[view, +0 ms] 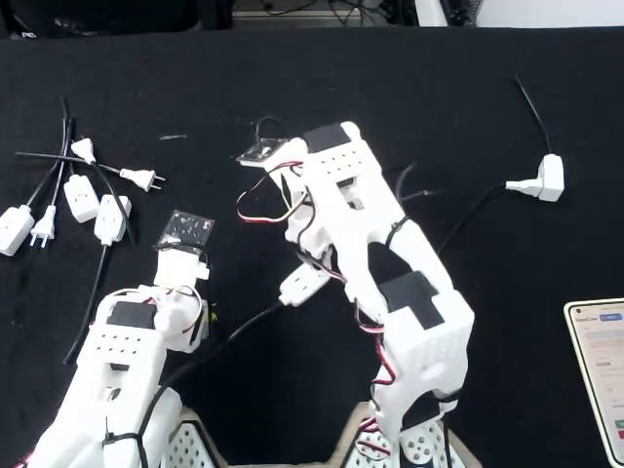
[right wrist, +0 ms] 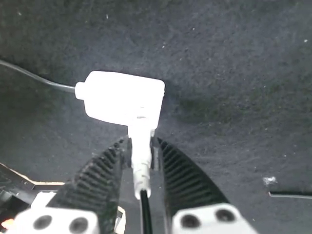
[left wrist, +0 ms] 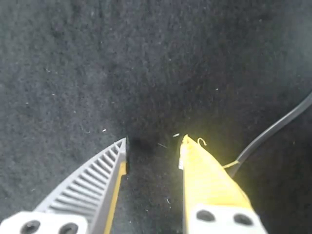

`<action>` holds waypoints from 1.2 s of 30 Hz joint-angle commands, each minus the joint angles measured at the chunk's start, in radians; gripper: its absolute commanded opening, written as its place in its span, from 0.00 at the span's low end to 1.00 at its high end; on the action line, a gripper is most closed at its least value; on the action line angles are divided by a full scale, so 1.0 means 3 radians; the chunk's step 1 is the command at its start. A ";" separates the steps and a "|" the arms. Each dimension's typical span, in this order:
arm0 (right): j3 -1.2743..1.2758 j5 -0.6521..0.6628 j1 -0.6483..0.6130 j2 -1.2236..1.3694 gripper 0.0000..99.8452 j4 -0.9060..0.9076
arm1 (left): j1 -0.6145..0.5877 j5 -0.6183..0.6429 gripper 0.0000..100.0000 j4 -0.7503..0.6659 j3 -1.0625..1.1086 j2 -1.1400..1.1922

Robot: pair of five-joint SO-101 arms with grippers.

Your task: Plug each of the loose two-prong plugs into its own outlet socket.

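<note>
Closed on a white plug (right wrist: 141, 170), joined to its white socket (right wrist: 122, 97): right gripper (right wrist: 141, 144) fingers. Parted above black table (left wrist: 146, 58), beside black cable (left wrist: 278, 126): left gripper (left wrist: 153, 141) fingers.

Cable cluster (view: 81, 198) crowds left; bare cloth (view: 439, 88) gives passage centre-far; phone (view: 600, 370) blocks right edge.

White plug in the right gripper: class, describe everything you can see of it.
The white plug is a narrow, smooth piece that looks like plastic. It is clamped between the ridged black fingers of the right gripper. Its front end meets the side of a rounded white socket block. No prongs show, so it appears to be pushed in. A black cable leaves its rear end. Plug and block sit low over the black cloth.
</note>
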 commanded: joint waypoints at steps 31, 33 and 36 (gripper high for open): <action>-0.0207 -0.0138 -0.0215 0.0013 0.01 -0.0026 | -0.0018 -0.0051 0.19 0.0036 -0.0038 -0.0066; -0.0233 -0.0138 -0.0215 0.0013 0.01 0.0010 | -0.0023 -0.0051 0.19 0.0036 -0.0038 -0.0066; -0.0340 -0.0138 -0.0210 0.0013 0.01 0.0118 | -0.0023 -0.0051 0.19 0.0036 -0.0038 -0.0066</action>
